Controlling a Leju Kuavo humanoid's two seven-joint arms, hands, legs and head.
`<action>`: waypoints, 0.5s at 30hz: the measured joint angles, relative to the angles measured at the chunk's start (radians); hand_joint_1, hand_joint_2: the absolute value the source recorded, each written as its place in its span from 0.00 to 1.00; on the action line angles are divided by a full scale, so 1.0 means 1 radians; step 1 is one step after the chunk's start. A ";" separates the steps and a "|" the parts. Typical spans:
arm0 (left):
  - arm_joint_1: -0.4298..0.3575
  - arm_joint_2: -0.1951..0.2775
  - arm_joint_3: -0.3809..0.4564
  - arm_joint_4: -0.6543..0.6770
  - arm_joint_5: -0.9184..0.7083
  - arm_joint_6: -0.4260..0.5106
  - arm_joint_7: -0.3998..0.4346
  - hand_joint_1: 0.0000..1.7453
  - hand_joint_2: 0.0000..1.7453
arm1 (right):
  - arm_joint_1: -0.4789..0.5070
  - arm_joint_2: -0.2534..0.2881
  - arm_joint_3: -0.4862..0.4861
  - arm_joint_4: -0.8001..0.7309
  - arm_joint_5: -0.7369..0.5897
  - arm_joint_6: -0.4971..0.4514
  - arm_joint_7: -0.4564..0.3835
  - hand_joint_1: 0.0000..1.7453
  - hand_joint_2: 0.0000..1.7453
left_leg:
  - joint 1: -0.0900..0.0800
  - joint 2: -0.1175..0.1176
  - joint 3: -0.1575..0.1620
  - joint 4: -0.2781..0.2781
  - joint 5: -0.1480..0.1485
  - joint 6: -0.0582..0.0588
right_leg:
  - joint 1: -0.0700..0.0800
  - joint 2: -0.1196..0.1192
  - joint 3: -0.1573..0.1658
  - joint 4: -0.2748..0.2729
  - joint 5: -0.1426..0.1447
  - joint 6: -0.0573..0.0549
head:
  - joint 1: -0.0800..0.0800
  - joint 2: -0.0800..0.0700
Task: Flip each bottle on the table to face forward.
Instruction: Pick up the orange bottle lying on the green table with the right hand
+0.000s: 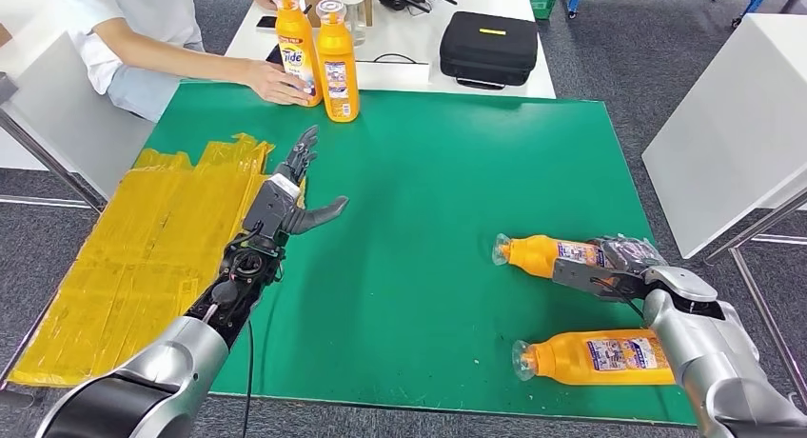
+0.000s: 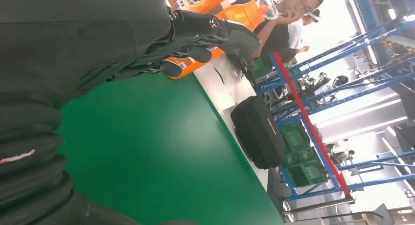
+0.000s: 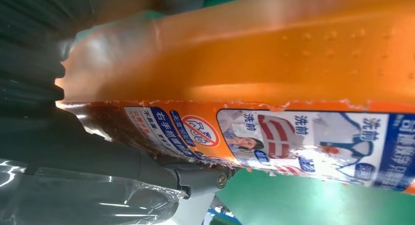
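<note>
Two orange detergent bottles lie on their sides at the right of the green mat point(image 1: 428, 219), caps pointing left. My right hand point(image 1: 620, 265) grips the farther lying bottle point(image 1: 538, 254) around its labelled body; up close, that bottle point(image 3: 274, 63) presses against my dark fingers point(image 3: 147, 168). The nearer lying bottle point(image 1: 595, 356) rests untouched by the front edge. At the back stand two upright bottles: one point(image 1: 296, 46) showing a Tide label, held by a person's hand point(image 1: 276, 81), and one point(image 1: 338, 65) beside it. My left hand point(image 1: 297, 189) hovers open over the mat's left part, fingers point(image 2: 215, 32) spread.
A person sits at the back left corner. Yellow taped sheeting point(image 1: 143, 248) covers the left part of the mat. A black case point(image 1: 488, 48) lies on the white table behind, also seen as the black case point(image 2: 257, 132). Another white table point(image 1: 733, 124) stands to the right.
</note>
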 joint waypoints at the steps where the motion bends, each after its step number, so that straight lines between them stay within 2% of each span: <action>1: 0.000 0.000 0.000 0.002 0.002 0.000 0.000 0.00 1.00 | -0.002 -0.001 0.005 0.004 -0.004 0.003 0.000 1.00 1.00 | 0.000 0.000 0.001 0.000 0.000 0.000 | 0.000 0.000 0.001 0.000 0.000 0.000 | 0.000 0.000; 7: 0.000 0.000 -0.001 0.008 0.016 0.002 0.001 0.00 1.00 | -0.010 -0.009 0.030 0.017 -0.032 -0.005 -0.001 1.00 1.00 | 0.000 -0.001 0.002 0.000 0.000 0.000 | 0.000 0.000 0.003 0.000 0.000 0.000 | 0.000 0.000; 13: 0.011 0.000 -0.001 0.005 0.030 0.007 0.003 0.00 1.00 | 0.006 0.019 0.038 0.018 -0.079 -0.174 0.003 1.00 1.00 | 0.000 0.002 0.001 0.000 -0.001 0.000 | 0.000 0.002 0.001 0.000 0.001 0.001 | 0.000 0.000; 15: 0.017 0.000 -0.001 0.000 0.033 0.006 0.004 0.00 1.00 | 0.009 0.032 0.038 0.018 -0.086 -0.198 0.008 1.00 1.00 | 0.000 0.004 0.001 0.000 -0.001 0.000 | 0.000 0.002 0.001 0.000 0.002 0.000 | 0.000 0.000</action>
